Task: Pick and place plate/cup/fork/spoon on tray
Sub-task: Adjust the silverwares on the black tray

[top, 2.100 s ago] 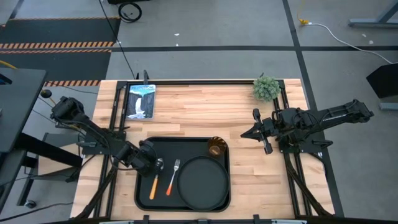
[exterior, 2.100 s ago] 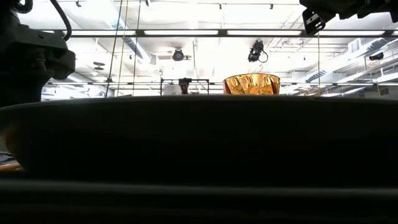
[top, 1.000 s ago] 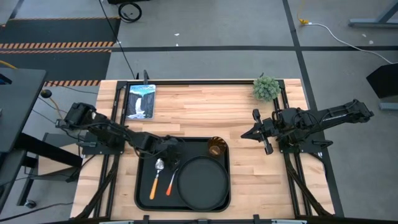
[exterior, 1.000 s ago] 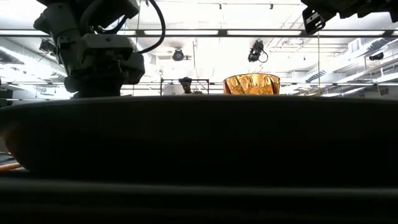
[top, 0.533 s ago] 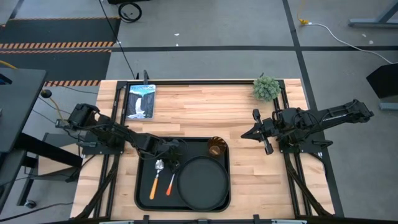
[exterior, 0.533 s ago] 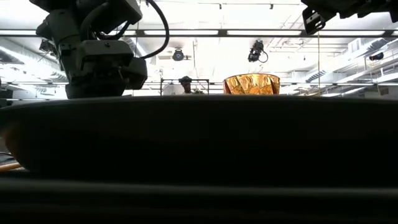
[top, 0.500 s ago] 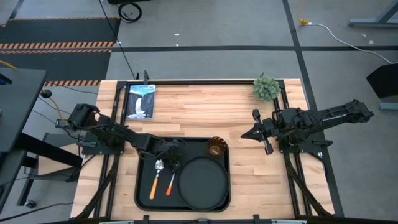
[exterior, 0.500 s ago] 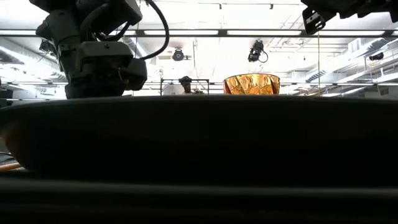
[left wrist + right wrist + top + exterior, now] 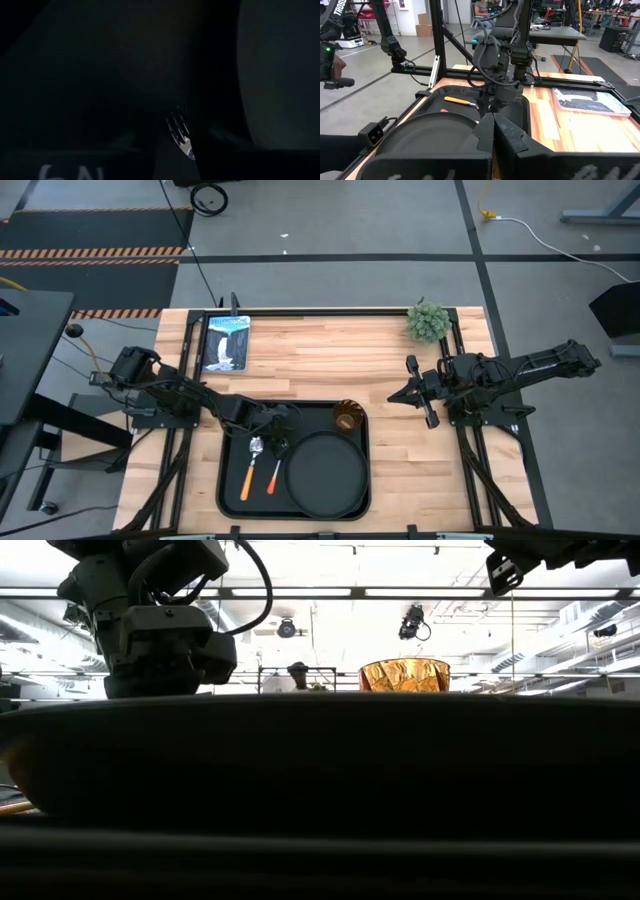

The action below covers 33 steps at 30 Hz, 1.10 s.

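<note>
The black tray (image 9: 232, 480) lies at the table's near middle. On it are the round black plate (image 9: 325, 475), the amber cup (image 9: 347, 418) upright at its far right corner, the spoon (image 9: 250, 465) and the fork (image 9: 273, 477). My left gripper (image 9: 279, 443) is low over the fork's tined end. In the left wrist view the tines (image 9: 180, 132) show in the narrow gap between its two open fingers. My right gripper (image 9: 395, 396) is shut and empty, above the table to the right of the tray. Its closed fingers show in the right wrist view (image 9: 493, 125). My left gripper comes at the fork's tined end (image 9: 181, 136) from above, with one finger on each side of it. I cannot tell whether the fingers touch it. The fork lies flat on the tray, its orange handle (image 9: 271, 481) toward the table's near edge.
A small green plant (image 9: 428, 321) stands at the far right corner. A picture booklet (image 9: 226, 342) lies at the far left. Bare wood lies between them and to the right of the tray. The low view is mostly blocked by the plate's rim (image 9: 320, 760).
My left gripper has gone a little to the right and down onto the fork's tined end, which it now covers in the high view. It has kept still for the last half second. The fork's handle has not moved.
</note>
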{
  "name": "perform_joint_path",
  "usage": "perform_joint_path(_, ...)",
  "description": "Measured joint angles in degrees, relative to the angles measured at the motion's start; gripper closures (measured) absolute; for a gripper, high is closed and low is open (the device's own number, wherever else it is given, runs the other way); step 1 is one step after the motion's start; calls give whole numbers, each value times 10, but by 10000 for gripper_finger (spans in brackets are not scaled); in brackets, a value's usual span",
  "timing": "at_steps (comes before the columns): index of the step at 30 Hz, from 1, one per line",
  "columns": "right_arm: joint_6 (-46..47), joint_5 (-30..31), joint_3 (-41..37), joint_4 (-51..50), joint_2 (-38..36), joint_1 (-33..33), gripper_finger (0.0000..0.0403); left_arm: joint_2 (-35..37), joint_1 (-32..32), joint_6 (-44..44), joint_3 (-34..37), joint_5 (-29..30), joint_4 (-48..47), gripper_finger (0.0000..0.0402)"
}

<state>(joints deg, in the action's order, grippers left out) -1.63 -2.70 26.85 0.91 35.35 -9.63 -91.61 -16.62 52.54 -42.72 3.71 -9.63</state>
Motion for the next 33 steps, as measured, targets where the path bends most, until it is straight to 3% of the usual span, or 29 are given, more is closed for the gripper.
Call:
perform_joint_path(20,2,0,0,0,0,0,393,1,-13,-22,0,0,1,364)
perform_joint_path(33,2,0,0,-1,0,0,393,8,-14,-15,-1,-16,-22,387)
